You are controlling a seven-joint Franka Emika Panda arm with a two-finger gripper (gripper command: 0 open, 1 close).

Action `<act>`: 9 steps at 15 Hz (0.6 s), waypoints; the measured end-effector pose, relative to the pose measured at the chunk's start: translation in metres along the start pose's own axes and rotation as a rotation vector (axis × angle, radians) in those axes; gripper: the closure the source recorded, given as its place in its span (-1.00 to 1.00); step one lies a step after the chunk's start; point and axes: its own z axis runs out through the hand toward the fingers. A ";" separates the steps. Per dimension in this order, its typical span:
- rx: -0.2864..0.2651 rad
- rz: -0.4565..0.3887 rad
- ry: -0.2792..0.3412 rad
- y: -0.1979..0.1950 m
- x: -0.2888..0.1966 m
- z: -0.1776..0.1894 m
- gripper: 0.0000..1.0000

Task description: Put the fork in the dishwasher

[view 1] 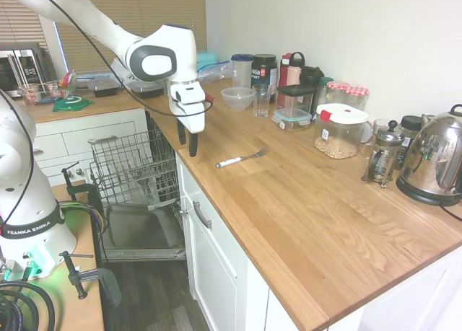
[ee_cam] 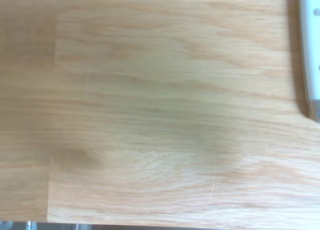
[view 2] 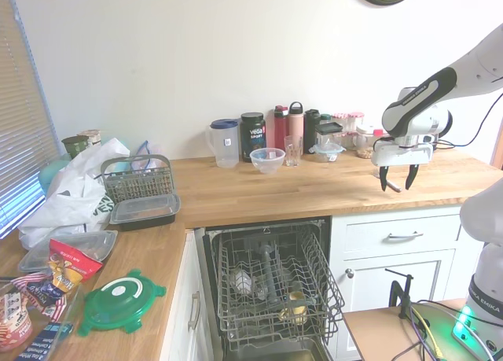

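Two fingers spread and empty, my gripper point(view 1: 188, 140) points straight down over the wooden counter point(view 1: 303, 201), just left of the fork point(view 1: 240, 159) lying flat; the dishwasher point(view 1: 137, 194) stands open below.

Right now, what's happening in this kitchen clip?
A white robot arm is going after the fork, which lies flat on the wooden counter, untouched. The gripper hangs above the counter, beside the fork's handle end, jaws open and empty. The dishwasher stands open with its wire rack pulled out, already holding a few items. No pickup yet.
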 end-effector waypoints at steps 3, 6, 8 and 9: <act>-0.010 0.023 0.006 -0.003 0.007 -0.003 -1.00; 0.005 0.073 0.008 -0.006 0.049 -0.011 -1.00; 0.010 0.075 0.007 -0.012 0.077 -0.005 -1.00; 0.017 0.067 0.013 -0.018 0.086 0.000 -1.00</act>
